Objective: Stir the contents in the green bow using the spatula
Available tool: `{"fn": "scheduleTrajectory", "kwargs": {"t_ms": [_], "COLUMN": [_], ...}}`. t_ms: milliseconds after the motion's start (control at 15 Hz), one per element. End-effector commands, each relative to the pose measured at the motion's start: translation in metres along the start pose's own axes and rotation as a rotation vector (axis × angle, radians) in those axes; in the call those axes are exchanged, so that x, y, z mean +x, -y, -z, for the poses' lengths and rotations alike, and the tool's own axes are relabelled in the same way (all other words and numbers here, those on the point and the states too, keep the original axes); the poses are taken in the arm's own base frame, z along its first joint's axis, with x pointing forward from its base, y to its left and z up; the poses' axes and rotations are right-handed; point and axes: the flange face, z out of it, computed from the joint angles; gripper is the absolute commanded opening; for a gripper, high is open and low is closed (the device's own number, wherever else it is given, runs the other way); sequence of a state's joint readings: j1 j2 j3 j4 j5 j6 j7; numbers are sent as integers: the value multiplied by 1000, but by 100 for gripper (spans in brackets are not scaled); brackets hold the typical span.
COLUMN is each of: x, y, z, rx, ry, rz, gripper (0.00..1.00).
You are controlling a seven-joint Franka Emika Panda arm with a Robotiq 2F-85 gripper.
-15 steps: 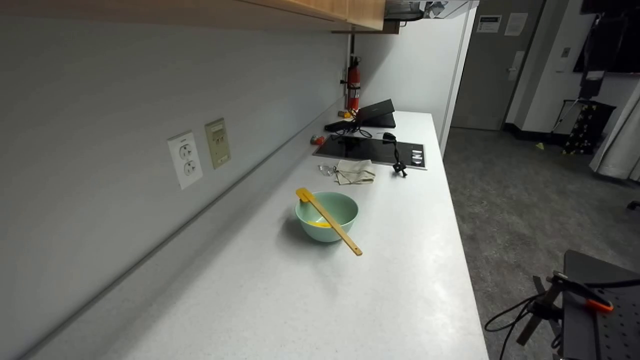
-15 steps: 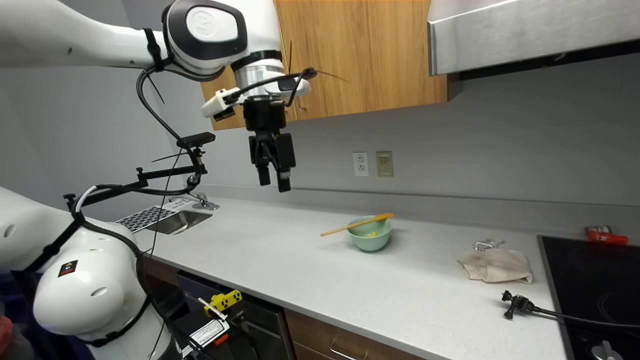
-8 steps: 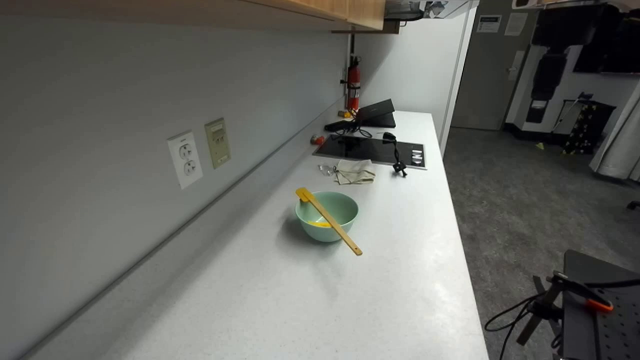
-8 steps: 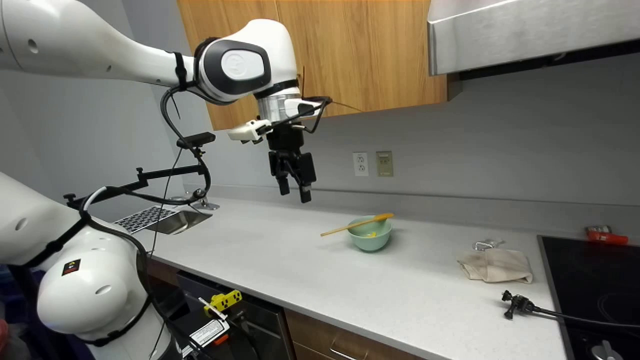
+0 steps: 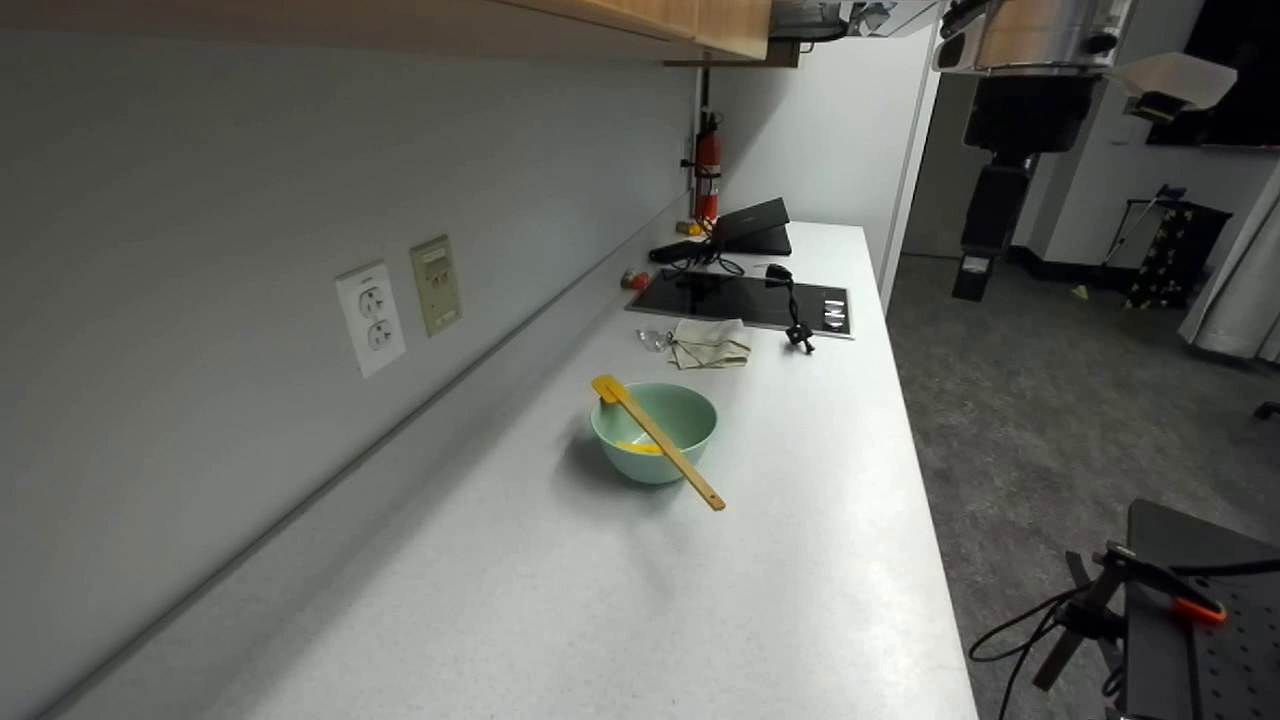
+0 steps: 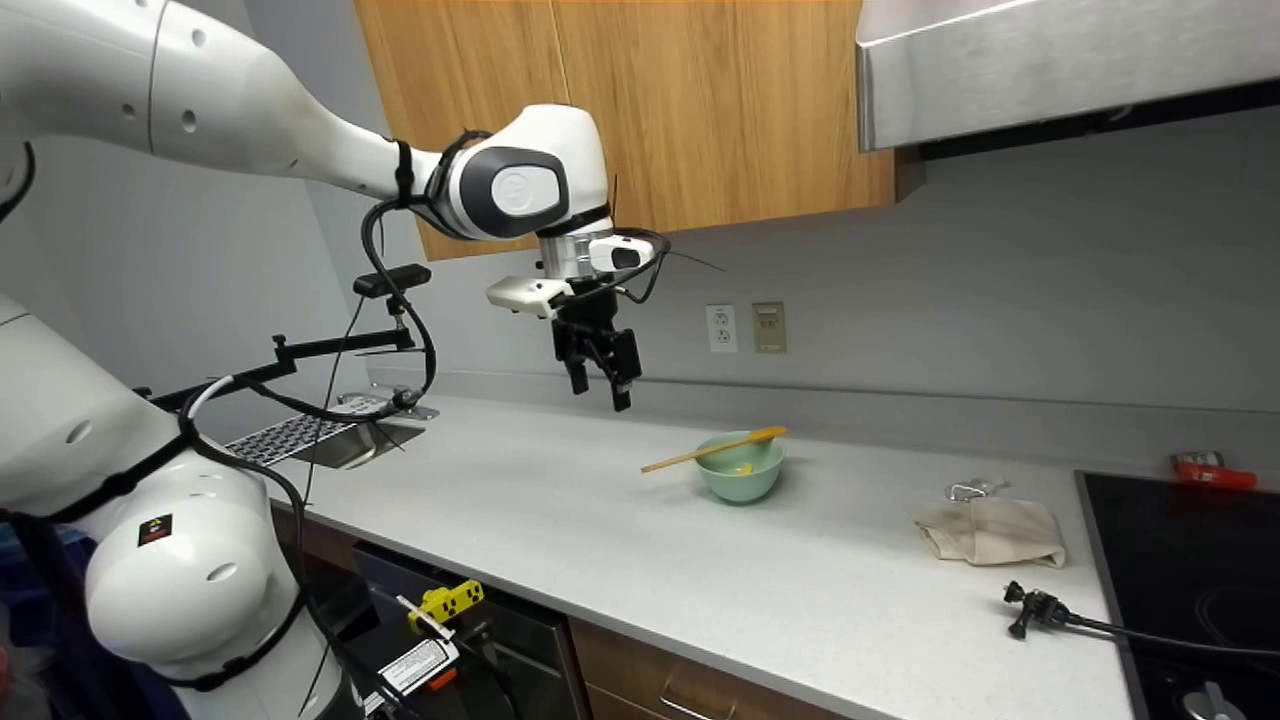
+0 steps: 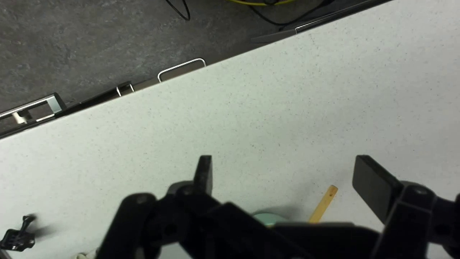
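The fingers (image 7: 373,187) are spread wide and nothing is held. In an exterior view, the long, thin, wood-handled yellow spatula (image 6: 712,451) is laid across the round, pale green bowl (image 6: 740,490), its handle (image 6: 690,457) poking out left. If that end is pressed down or bumped, the spatula could be flipped off, the bowl dragged, and the yellow bits (image 5: 637,449) inside spilled on the white, speckled table (image 7: 258,126).

Spatula (image 5: 660,442) — across green bowl (image 5: 640,468)
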State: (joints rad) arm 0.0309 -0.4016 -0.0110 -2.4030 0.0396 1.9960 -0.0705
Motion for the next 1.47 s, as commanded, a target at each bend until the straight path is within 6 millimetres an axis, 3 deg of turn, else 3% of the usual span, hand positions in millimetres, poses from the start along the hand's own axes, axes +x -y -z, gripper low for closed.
{"fn": "scheduleTrajectory", "kwargs": {"t_ms": [0, 333, 600, 1133, 1400], "x": [0, 4, 28, 85, 85], "y": [0, -4, 7, 53, 87], "z": [1, 0, -24, -69, -80], "rx": [0, -13, 49, 95, 110], "ry": [0, -7, -1, -40, -4], "rz": [-1, -11, -25, -18, 68], "gripper": [100, 100, 100, 100, 100]}}
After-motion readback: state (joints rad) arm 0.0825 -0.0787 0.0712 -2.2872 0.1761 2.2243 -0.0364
